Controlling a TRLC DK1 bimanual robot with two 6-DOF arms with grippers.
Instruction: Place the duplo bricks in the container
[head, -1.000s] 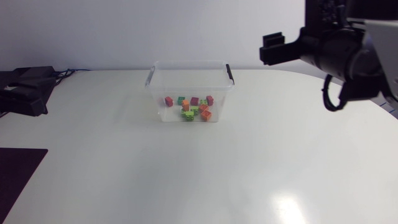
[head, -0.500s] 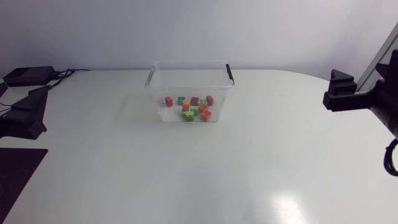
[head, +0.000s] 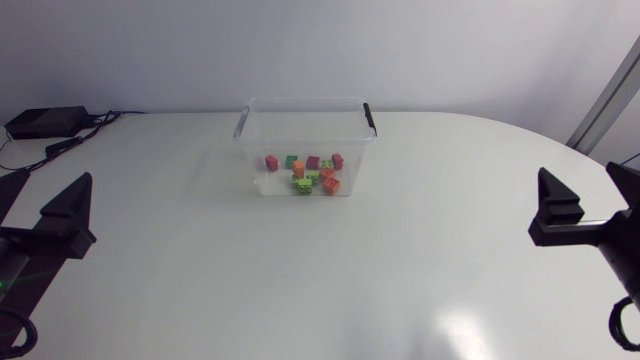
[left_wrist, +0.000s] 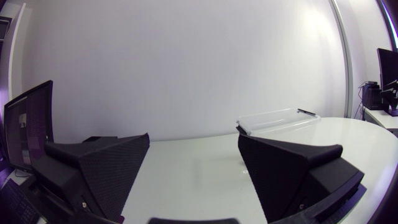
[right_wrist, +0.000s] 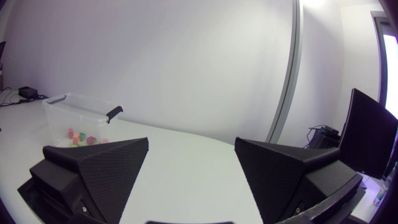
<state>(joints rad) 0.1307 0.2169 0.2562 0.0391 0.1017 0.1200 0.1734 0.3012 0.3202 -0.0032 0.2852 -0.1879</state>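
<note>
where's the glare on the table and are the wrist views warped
Head view: one bright glare patch on the table, front right of the middle; the container and bricks look sharp. Left wrist view: the fisheye curves the table's far edge. Right wrist view: the bricks show only as small colour spots.

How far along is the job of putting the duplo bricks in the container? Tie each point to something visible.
Done: the duplo bricks all lie inside the clear container; none shows outside it. In hand: nothing; the left gripper and right gripper are open and empty. Left: nothing visible.
</note>
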